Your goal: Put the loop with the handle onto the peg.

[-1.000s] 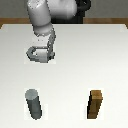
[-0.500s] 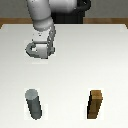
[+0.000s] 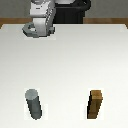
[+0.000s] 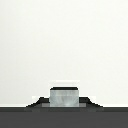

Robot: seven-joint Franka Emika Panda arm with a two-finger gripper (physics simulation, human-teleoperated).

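The peg (image 3: 34, 104) is an upright grey cylinder near the front of the white table, on the exterior view's left. My gripper (image 3: 42, 29) is at the far side of the table, well back from the peg and roughly in line with it. It is shut on the loop with the handle (image 3: 29, 29), a grey ring that hangs off the fingers above the table. In the wrist view a grey stub (image 4: 64, 96), apparently the loop's handle, shows over the white table. The fingertips themselves are hard to make out.
A brown wooden square block (image 3: 96, 105) stands upright near the front on the exterior view's right, level with the peg. The robot's dark base (image 3: 70, 12) is behind the table's far edge.
The gripper with the loop has moved up in the exterior view, rising away from the table surface. The peg and the block have not moved.
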